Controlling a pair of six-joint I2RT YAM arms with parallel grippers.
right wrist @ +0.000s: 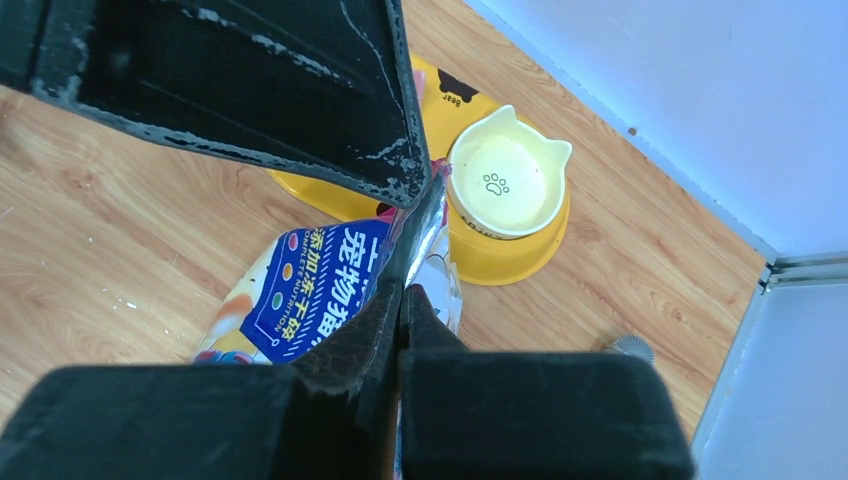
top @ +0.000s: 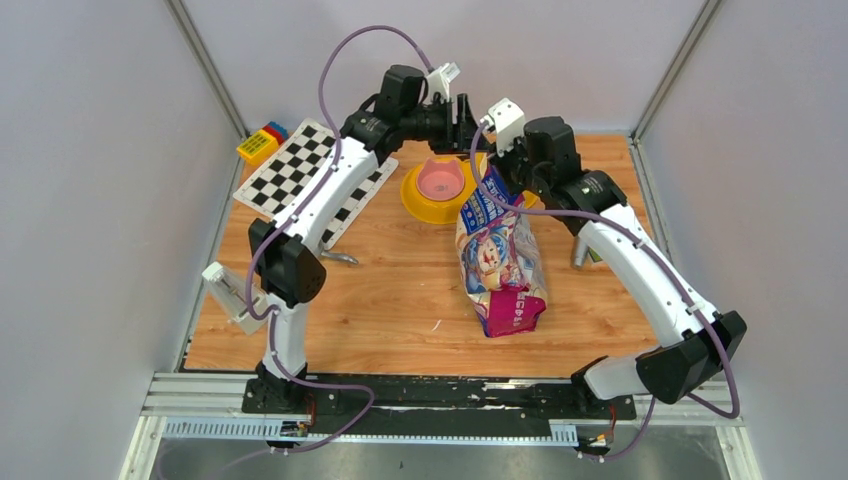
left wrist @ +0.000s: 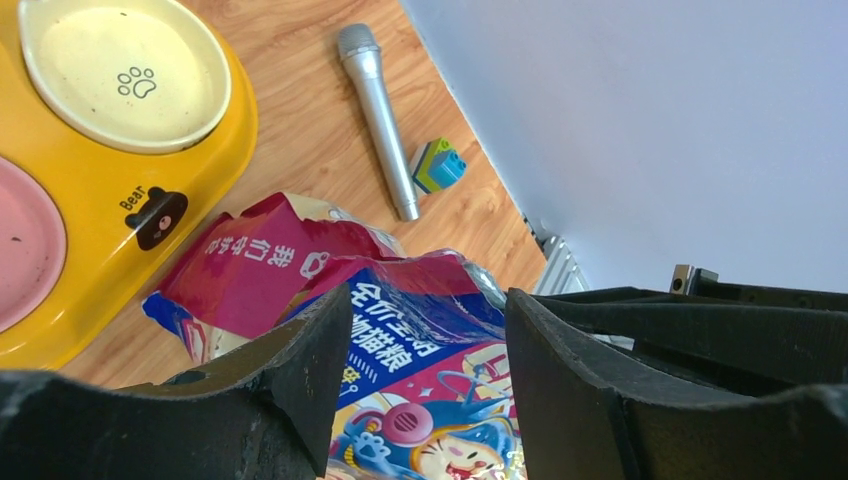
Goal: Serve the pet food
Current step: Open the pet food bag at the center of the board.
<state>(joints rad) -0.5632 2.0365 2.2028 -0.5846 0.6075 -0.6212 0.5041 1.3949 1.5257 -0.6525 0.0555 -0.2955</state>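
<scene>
With the right pincer clamped on the bag's top edge and the left pincer gaping empty over its still-closed mouth, the pet food, unseen and likely inside, lies just near of the yellow feeder, wanting a tear, then a slow, steady tilt bowlward.

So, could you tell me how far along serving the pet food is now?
Done: the bag is stood up, not yet torn open. In hand: the right gripper pinches its edge, and the left gripper hovers open over the mouth. Left: the cream bowl and pink bowl show no kibble; opening and pouring remain.
</scene>
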